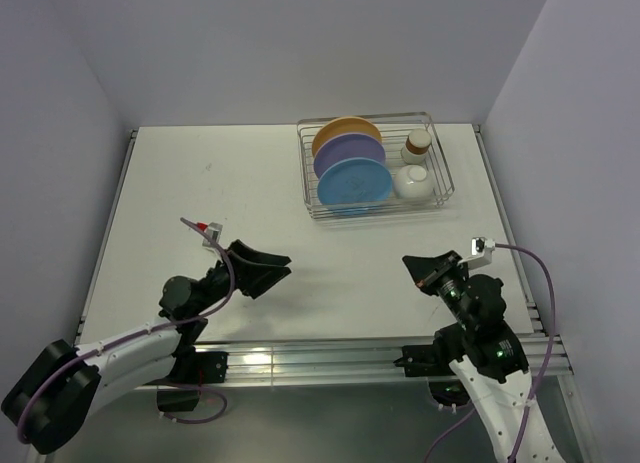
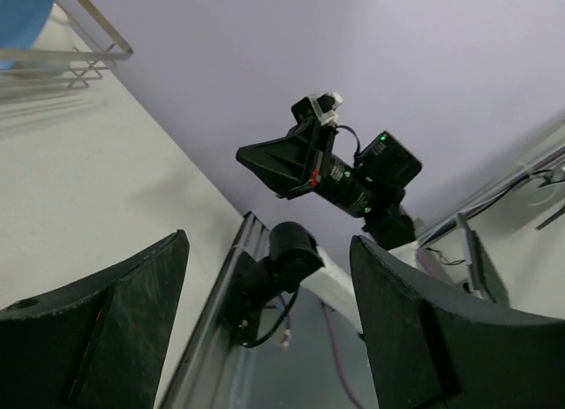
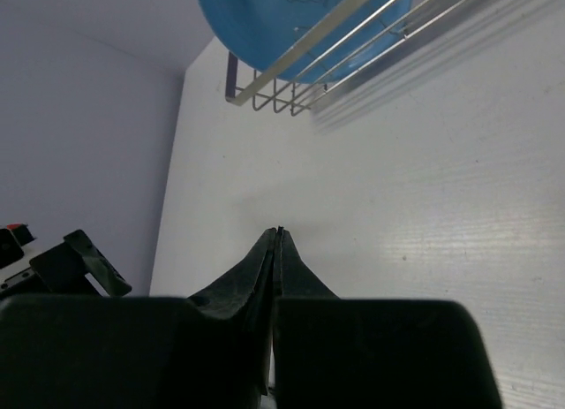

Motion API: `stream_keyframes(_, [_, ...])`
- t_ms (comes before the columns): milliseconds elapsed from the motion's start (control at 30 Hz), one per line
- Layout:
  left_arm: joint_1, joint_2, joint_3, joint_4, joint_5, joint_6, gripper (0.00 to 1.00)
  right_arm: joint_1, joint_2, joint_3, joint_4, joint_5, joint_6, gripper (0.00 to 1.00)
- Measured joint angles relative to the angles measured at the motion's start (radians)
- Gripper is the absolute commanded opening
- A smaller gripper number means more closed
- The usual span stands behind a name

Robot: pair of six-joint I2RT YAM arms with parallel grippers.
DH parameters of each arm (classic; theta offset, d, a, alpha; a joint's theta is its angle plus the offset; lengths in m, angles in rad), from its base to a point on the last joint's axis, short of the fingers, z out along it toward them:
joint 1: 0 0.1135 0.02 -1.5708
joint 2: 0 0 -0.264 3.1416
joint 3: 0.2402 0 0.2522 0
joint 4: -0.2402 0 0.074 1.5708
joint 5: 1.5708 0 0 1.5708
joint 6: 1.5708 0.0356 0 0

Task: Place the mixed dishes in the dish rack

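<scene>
The silver wire dish rack [image 1: 440,158] stands at the back right of the table. In it the orange-yellow plate [image 1: 345,134], the lavender plate [image 1: 347,153] and the blue plate [image 1: 353,182] lean in a row. The white bowl [image 1: 413,183] and the brown-rimmed white cup [image 1: 417,144] sit in its right part. My left gripper [image 1: 268,268] is open and empty, high over the near left of the table. My right gripper [image 1: 412,266] is shut and empty, near the front right. The blue plate [image 3: 291,20] and the rack's corner [image 3: 265,95] show in the right wrist view.
The right arm [image 2: 344,175] shows in the left wrist view beyond the table's metal front rail [image 2: 221,312]. Lavender walls enclose the table on three sides. The rack's corner [image 2: 97,47] is at that view's top left.
</scene>
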Motion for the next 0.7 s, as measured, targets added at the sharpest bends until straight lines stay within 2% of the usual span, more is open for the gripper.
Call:
stream_keyframes(167, [0.0, -0.064, -0.005, 0.045, -0.003, -0.103, 0.82, 0.0, -0.031, -0.048, 0.051, 0.0, -0.012, 0.12])
stream_keyframes(267, [0.0, -0.167, -0.006, 0.058, -0.005, -0.139, 0.82, 0.0, -0.031, -0.088, 0.05, 0.002, -0.009, 0.16])
stream_keyframes(533, [0.0, -0.592, -0.006, 0.112, -0.002, -0.169, 0.84, 0.0, -0.031, -0.15, 0.068, -0.003, 0.013, 0.23])
stream_keyframes(700, [-0.001, -0.687, -0.006, 0.108, 0.008, -0.176, 0.84, 0.0, -0.031, -0.209, 0.087, -0.023, 0.043, 0.27])
